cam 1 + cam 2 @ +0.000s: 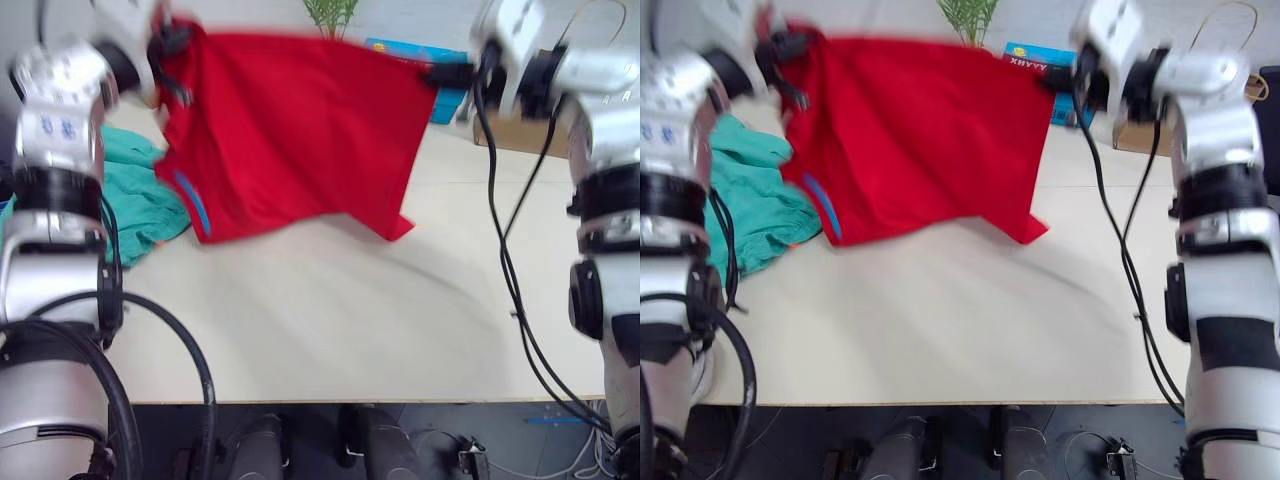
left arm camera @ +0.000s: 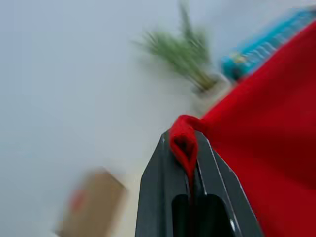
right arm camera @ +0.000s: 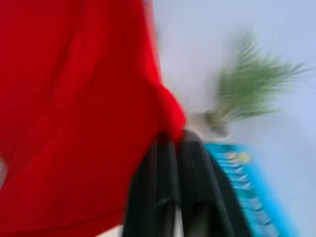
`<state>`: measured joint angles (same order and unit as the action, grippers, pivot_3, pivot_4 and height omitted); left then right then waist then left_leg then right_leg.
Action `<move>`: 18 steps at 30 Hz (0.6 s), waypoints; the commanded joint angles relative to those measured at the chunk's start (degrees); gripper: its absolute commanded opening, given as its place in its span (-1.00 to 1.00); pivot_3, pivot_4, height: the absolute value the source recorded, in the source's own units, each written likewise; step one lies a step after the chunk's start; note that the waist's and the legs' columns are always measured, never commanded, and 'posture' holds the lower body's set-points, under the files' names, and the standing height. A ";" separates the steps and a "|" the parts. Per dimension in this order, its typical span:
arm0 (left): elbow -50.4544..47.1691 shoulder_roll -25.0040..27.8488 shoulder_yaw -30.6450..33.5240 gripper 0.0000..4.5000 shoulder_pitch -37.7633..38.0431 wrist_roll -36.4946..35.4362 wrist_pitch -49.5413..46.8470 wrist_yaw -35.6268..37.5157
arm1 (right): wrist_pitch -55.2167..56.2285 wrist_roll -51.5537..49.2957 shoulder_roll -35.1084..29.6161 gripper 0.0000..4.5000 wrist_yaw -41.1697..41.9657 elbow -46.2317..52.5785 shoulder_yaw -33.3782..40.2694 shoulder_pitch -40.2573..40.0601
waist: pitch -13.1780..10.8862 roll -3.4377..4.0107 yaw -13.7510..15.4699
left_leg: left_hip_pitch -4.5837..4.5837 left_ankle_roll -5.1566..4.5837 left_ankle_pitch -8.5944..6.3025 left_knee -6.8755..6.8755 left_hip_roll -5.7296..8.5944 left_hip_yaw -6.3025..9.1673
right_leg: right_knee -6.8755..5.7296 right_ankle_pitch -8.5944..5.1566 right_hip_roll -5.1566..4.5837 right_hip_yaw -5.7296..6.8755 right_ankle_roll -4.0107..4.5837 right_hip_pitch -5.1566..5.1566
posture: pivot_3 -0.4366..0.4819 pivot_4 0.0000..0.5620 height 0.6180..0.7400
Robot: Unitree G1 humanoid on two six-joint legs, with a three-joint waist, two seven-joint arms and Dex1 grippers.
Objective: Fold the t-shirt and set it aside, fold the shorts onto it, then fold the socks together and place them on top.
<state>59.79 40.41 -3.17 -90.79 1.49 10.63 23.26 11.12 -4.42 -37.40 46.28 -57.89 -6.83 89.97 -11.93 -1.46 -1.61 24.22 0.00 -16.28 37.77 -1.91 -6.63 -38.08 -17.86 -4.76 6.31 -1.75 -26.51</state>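
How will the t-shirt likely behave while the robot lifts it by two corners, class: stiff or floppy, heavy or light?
Probably floppy: the t-shirt hangs between the left gripper and right gripper, with its lower edge hanging above the table. Likely light: a small pinched fold in each gripper seems to carry it. It may swing when moved.

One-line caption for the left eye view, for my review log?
Both grippers, left gripper and right gripper, hold the red t-shirt stretched above the table, teal shorts lying beside it.

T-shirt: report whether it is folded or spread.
Spread, not folded. The t-shirt hangs open between the left gripper and right gripper, each shut on a top corner, its lower edge clear of the table.
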 commanded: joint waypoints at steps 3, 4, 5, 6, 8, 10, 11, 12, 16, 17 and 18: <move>3.71 7.56 -2.47 -1.00 -11.16 12.47 22.11 -15.27 | 17.65 4.49 -2.85 -0.97 -11.45 -7.05 4.43 4.67 | -0.01 0.00 -0.65 | 0.07 -0.36 -0.22 -0.26 0.04 -0.26 | 0.02 0.00 -0.20 0.75 -0.01 -0.25 | -0.05 -0.47 1.00; 3.64 8.24 -2.67 -1.00 -10.68 12.93 23.98 -14.35 | 18.22 4.88 -3.19 -0.97 -10.40 -7.31 4.37 2.68 | 0.00 -0.01 -0.73 | -0.08 -0.46 -0.28 -0.41 0.07 -0.32 | 0.01 0.00 -0.35 1.21 -0.01 -0.21 | -0.05 -0.47 1.00; 3.63 8.48 -2.31 -1.00 -9.62 12.38 25.10 -12.88 | 18.99 4.88 -3.36 -0.97 -9.75 -7.27 4.57 0.52 | 0.00 -0.01 -0.69 | -0.17 -0.49 -0.30 -0.47 0.09 -0.38 | 0.01 0.00 -0.47 1.46 -0.01 -0.18 | -0.05 -0.47 1.00; 3.34 8.50 -1.59 -1.00 -8.05 11.17 25.98 -10.79 | 19.18 4.91 -3.51 -0.97 -8.80 -6.95 4.58 -1.60 | 0.00 -0.01 -0.53 | -0.36 -0.51 -0.31 -0.54 0.12 -0.43 | -0.01 0.00 -0.56 1.64 -0.01 0.01 | -0.05 -0.47 1.00; -0.18 8.19 -0.49 -1.00 -0.85 6.51 27.52 -1.13 | 21.14 5.09 -4.09 -0.97 -7.11 -5.03 4.50 -7.26 | -0.03 0.07 -0.17 | -0.66 -0.63 -0.38 -0.61 0.14 -0.73 | -0.04 -0.01 -0.70 1.93 -0.02 0.33 | -0.05 -0.47 1.00; -7.14 7.89 0.81 -1.00 8.81 0.33 26.60 8.77 | 20.83 2.51 -3.72 -0.97 -3.40 -2.81 6.03 -12.34 | -0.13 0.27 0.07 | -0.81 -0.64 -0.37 -0.55 0.19 -0.85 | 0.43 -0.05 -0.78 2.11 -0.10 0.75 | -0.05 -0.47 1.00; -18.00 8.20 1.24 -1.00 20.12 -7.05 22.17 15.45 | 20.12 0.17 -3.46 -0.97 0.03 -0.75 6.98 -16.53 | -0.15 0.30 0.01 | -0.85 -0.69 -0.33 -0.43 0.21 -0.91 | 0.46 -0.06 -0.79 2.10 -0.10 0.91 | -0.05 -0.47 1.00; -27.94 9.19 1.28 -1.00 30.64 -12.69 19.04 20.68 | 20.05 -1.38 -3.54 -0.97 3.37 1.36 7.28 -20.63 | -0.15 0.33 -0.11 | -0.84 -0.74 -0.31 -0.15 0.19 -0.95 | 0.38 -0.05 -0.79 2.06 -0.11 1.00 | -0.05 -0.47 1.00; -55.13 13.99 3.46 -1.00 60.44 -20.60 5.14 27.15 | 17.74 -3.02 -5.78 -0.97 13.68 9.62 5.96 -35.11 | -0.26 0.25 -0.65 | -0.93 -0.89 -0.29 0.58 0.06 -0.98 | 0.01 0.26 -0.92 1.52 -0.24 1.16 | -0.05 -0.47 1.00; -60.79 15.05 4.03 -1.00 67.27 -20.66 3.40 27.97 | 15.48 -3.31 -6.75 -0.97 15.88 11.40 5.66 -39.29 | -0.27 0.21 -0.60 | -0.87 -0.90 -0.27 0.65 -0.01 -0.97 | 0.02 0.33 -0.87 1.51 -0.17 1.12 | -0.05 -0.47 1.00; -64.98 15.62 4.42 -1.00 72.08 -19.51 2.49 28.00 | 15.83 -3.69 -7.34 -0.97 17.16 11.94 6.01 -42.46 | -0.27 0.22 -0.34 | -0.93 -0.90 -0.28 0.68 -0.08 -0.95 | 0.08 0.34 -0.84 1.49 -0.16 1.21 | -0.05 -0.47 1.00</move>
<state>4.95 53.44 -2.89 -21.93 -16.52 15.45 50.62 28.05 -6.29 -42.85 60.49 -48.80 -1.93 50.29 -12.20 -1.24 -1.95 23.24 -0.90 -16.57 38.42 -1.99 -7.57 -37.99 -17.52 -5.59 7.79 -1.91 -25.27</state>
